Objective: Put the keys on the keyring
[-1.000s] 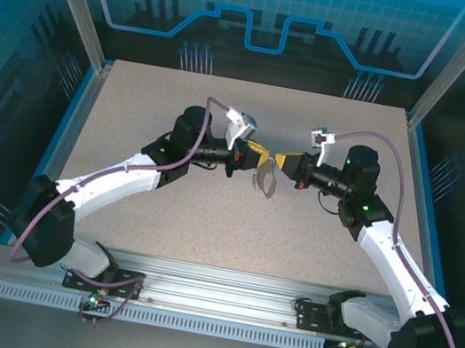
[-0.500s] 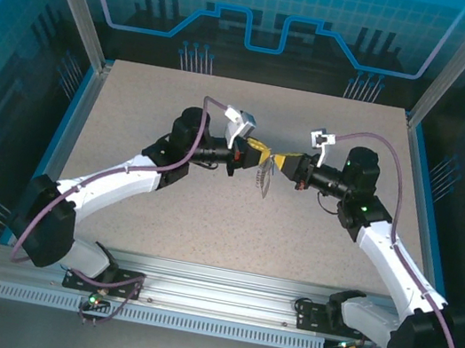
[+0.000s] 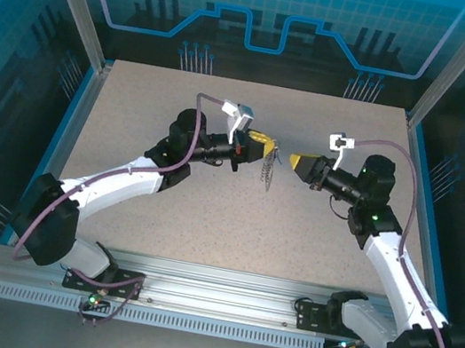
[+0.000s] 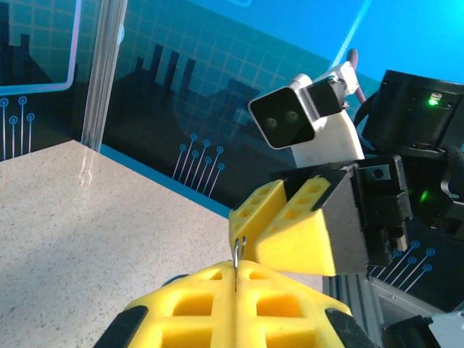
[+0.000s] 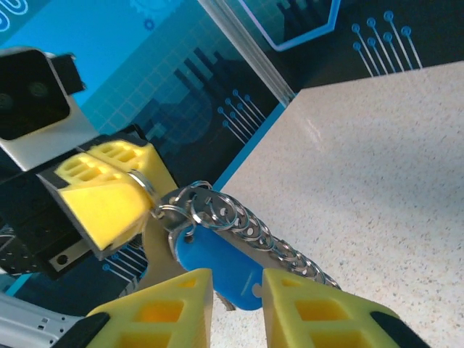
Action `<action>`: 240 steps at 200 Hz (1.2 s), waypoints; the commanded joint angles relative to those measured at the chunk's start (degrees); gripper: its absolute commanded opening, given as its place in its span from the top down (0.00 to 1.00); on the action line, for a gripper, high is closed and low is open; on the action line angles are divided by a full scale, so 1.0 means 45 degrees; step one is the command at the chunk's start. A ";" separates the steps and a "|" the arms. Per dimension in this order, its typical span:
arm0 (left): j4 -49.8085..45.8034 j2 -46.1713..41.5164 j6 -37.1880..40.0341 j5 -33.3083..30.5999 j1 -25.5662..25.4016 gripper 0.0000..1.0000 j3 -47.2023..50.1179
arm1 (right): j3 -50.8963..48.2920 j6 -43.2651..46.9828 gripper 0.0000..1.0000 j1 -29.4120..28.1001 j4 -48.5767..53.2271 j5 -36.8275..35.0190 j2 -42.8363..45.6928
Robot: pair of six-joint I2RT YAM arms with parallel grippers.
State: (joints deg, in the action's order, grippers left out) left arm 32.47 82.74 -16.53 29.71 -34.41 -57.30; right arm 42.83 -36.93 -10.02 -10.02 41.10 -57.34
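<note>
Our right claw [image 3: 299, 162] backs off, slightly parted and empty, leaving the blue-headed key [image 5: 217, 268] seemingly on the silver-chained keyring [image 5: 243, 221] pinched in our left claw [image 3: 263, 148].

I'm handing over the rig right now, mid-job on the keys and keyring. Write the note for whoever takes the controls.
Grippers: the left gripper is shut, pinching the keyring by its metal ring, up in the air above the table. The right gripper is slightly open and empty, facing the left one with a gap between them.
Things: the chain and the blue-headed key hang below the left pads.
Done: the key appears to hang from the same ring cluster as the chain; full threading cannot be confirmed.
Left: check the key is on, then set everything down.
</note>
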 commanded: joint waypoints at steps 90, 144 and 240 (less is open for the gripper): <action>0.3448 0.0827 -0.2452 -0.0101 -0.0077 1.00 0.0311 | 0.0438 -0.2304 0.47 -0.0443 -0.4514 -0.0759 -0.1057; 0.3975 0.1057 -0.2866 -0.0146 -0.0088 1.00 0.0338 | 0.0597 -0.2166 0.50 -0.1168 -0.5131 -0.0922 -0.1599; 0.4228 0.1106 -0.3083 -0.0153 -0.0091 1.00 0.0407 | 0.0279 -0.2241 0.82 -0.1479 -0.5594 -0.0746 -0.1816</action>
State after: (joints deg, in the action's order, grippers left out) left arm 47.09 87.39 -29.74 29.52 -34.41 -56.05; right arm 43.64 -47.05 -15.79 -32.62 37.58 -65.25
